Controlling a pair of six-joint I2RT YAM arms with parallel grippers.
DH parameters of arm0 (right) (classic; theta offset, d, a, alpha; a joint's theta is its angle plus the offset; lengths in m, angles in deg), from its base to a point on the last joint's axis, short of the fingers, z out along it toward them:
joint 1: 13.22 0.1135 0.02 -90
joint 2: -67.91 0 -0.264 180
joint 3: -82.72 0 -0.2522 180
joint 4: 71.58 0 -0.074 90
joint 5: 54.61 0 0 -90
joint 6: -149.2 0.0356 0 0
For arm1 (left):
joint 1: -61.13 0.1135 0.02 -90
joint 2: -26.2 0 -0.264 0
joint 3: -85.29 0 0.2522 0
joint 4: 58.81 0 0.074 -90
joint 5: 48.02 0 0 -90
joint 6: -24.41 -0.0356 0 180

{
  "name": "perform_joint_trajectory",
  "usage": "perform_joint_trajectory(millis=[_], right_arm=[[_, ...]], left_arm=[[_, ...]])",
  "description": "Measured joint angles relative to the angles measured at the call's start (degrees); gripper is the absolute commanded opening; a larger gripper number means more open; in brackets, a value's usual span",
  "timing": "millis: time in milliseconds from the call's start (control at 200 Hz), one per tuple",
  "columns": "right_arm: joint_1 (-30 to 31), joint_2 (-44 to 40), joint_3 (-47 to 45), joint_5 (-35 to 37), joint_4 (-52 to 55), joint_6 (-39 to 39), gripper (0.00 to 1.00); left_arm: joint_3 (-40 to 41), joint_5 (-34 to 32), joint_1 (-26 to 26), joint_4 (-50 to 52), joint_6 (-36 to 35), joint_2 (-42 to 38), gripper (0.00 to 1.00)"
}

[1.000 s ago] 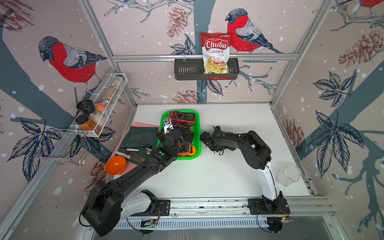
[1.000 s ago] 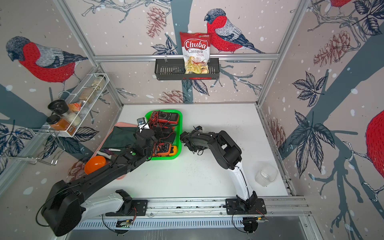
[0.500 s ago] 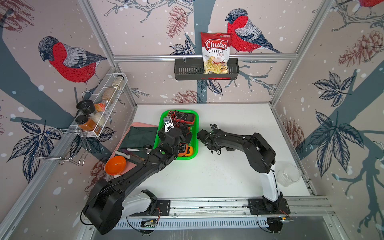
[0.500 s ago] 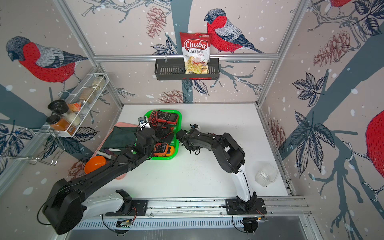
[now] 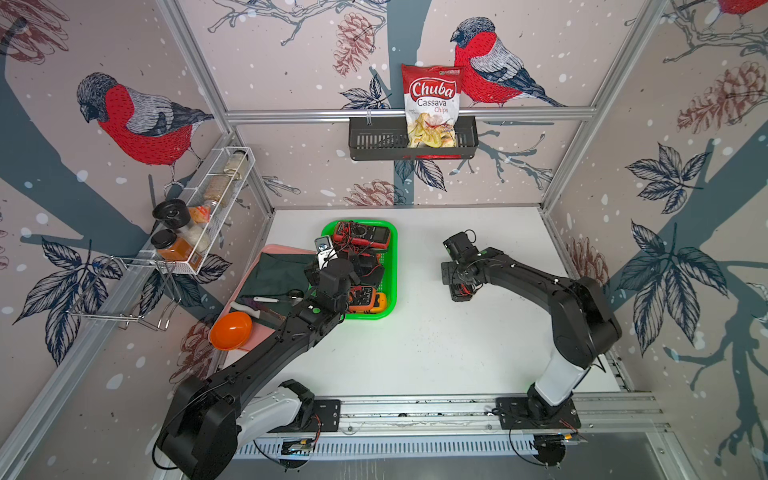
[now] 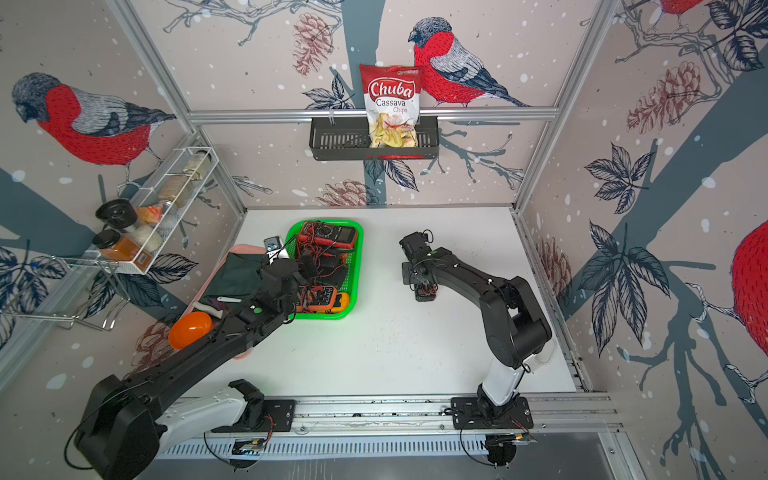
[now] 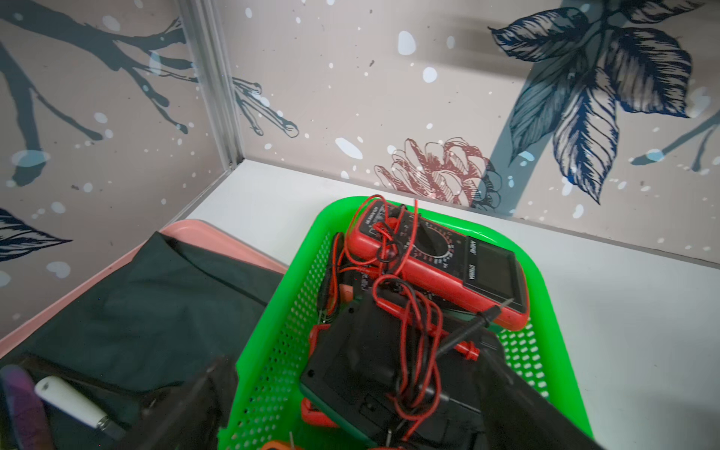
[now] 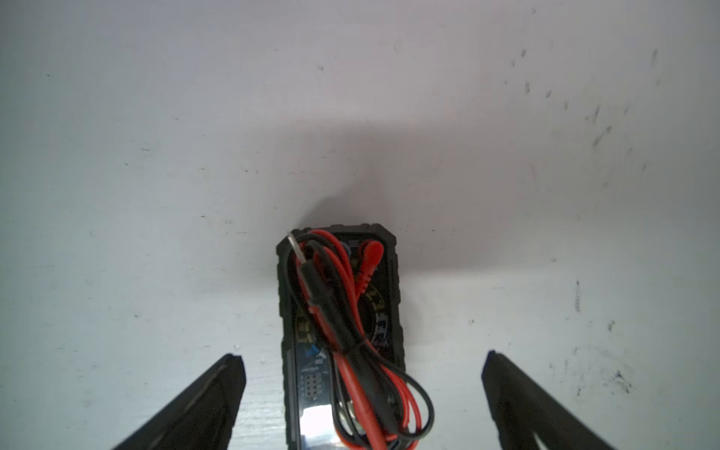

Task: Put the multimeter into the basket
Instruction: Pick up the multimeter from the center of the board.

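Multimeter (image 8: 339, 331): black, on the tabletop (image 8: 156, 156), apart from the basket (image 5: 365, 316).
Right fingers (image 8: 202, 401): spread wide either side, clear of it.
Left fingers (image 7: 518, 397): spread wide over the basket.

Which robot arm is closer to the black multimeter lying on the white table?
Right. The right tool is open right over the black multimeter, one finger on each side, not touching it. The left tool is farther away, over the green basket.
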Motion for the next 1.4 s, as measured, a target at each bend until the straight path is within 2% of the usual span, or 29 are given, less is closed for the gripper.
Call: perform_joint_trajectory(millis=[110, 265, 470, 570, 625, 775, 901, 1111, 1401], right_arm=[[-2.6, 0.0, -2.2, -6.1, -2.8, -2.1, 1.00], [-5.5, 1.4, -3.1, -11.9, -6.4, -4.9, 1.00], [-5.8, 5.3, -2.6, -13.6, -7.3, -6.2, 0.95], [-5.7, 6.5, -2.5, -13.2, -7.4, -6.4, 0.89], [-5.4, 7.1, -2.4, -12.8, -7.4, -6.6, 0.83], [-3.7, 7.8, -1.9, -10.9, -7.8, -7.9, 0.58], [-1.4, 8.0, -0.7, -9.5, -7.6, -9.2, 0.44], [4.1, 6.2, 4.5, -6.4, -6.5, -12.9, 0.38], [13.2, 5.5, 15.7, -4.7, -5.1, -18.4, 0.38]], left_arm=[[1.4, 1.7, 3.5, 0.1, 0.9, -1.9, 0.98], [3.0, 7.5, 10.9, 0.4, 2.5, -3.7, 0.98], [4.4, 16.0, 19.0, 0.4, 4.3, -2.6, 0.98], [4.9, 20.0, 21.4, -0.3, 5.7, -0.7, 0.98], [4.9, 21.9, 22.1, -0.8, 5.7, 0.2, 0.98], [5.0, 26.4, 23.1, -2.4, 6.4, 3.0, 0.98], [5.4, 29.7, 23.2, -4.0, 7.0, 4.4, 0.98], [6.7, 33.8, 23.2, -5.4, 8.0, 5.1, 0.98], [7.5, 40.5, 23.2, -9.9, 10.7, 7.9, 0.98]])
